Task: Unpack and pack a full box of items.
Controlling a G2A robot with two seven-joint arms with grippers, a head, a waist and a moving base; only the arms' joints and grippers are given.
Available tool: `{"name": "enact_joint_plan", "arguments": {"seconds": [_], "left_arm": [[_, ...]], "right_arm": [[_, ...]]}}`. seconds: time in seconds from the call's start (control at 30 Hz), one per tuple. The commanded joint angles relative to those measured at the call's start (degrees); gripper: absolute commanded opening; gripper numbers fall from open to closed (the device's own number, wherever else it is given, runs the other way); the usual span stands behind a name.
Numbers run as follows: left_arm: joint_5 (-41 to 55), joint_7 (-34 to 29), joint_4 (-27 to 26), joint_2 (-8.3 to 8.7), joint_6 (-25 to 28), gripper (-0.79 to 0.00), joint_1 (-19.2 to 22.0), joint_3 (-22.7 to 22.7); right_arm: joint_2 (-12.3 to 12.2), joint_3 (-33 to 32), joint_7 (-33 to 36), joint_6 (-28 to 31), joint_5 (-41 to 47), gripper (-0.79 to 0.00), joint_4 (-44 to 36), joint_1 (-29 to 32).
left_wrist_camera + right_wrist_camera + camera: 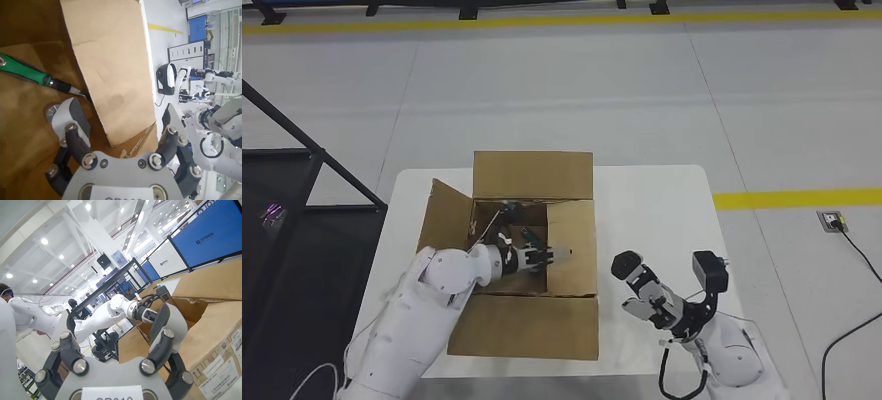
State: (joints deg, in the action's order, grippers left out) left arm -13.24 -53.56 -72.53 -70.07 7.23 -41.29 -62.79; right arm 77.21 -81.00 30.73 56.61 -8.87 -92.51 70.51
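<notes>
Checking top view: left gripper (547,257) inside box (522,325); right gripper (640,288) just outside box, above tabletop (662,200).
Left wrist: fingers (75,113) wide open, empty. Green-handled screwdriver (24,73) lies on box floor. Probably light and rigid; take the grippy handle.
Right wrist: fingers (160,321) open, empty.

Box (527,325), centre of the top view: the opening is narrowed by the right flap (572,245), which stands between the spread fingers of the left gripper (554,256). A screwdriver (28,73) lies on the box floor with its tip at that flap's edge. Table (662,210), right of the box: passing room up to the edge, with the right gripper (637,285) lower down, jaws apart.
</notes>
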Motion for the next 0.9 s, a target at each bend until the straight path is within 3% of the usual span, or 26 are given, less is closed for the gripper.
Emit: {"name": "enact_joint_plan", "arguments": {"seconds": [0.0,0.2,0.4,0.6,0.87], "left_arm": [[1.3,0.4,3.0,-0.41,2.0,0.000,1.1,1.1],[7.0,1.3,9.6,-1.53,7.3,0.000,3.2,3.1],[10.8,1.5,11.3,-1.85,12.4,0.000,3.5,3.1],[12.2,1.0,8.9,-1.24,14.7,0.000,2.0,1.3],[15.3,0.6,0.9,-0.09,16.6,0.000,-1.9,-2.1]], "right_arm": [[-0.2,0.0,-0.3,0.0,-0.1,0.000,-0.1,0.2],[-0.7,0.4,-1.1,-0.3,-0.2,0.000,-0.1,0.1],[-1.2,0.5,-1.8,-0.8,-0.4,0.000,-1.4,0.1],[-1.6,0.2,-3.0,-1.2,-1.3,0.000,-3.6,0.8],[-2.0,0.3,-5.5,-0.8,-2.4,0.000,-4.9,1.2]]}}
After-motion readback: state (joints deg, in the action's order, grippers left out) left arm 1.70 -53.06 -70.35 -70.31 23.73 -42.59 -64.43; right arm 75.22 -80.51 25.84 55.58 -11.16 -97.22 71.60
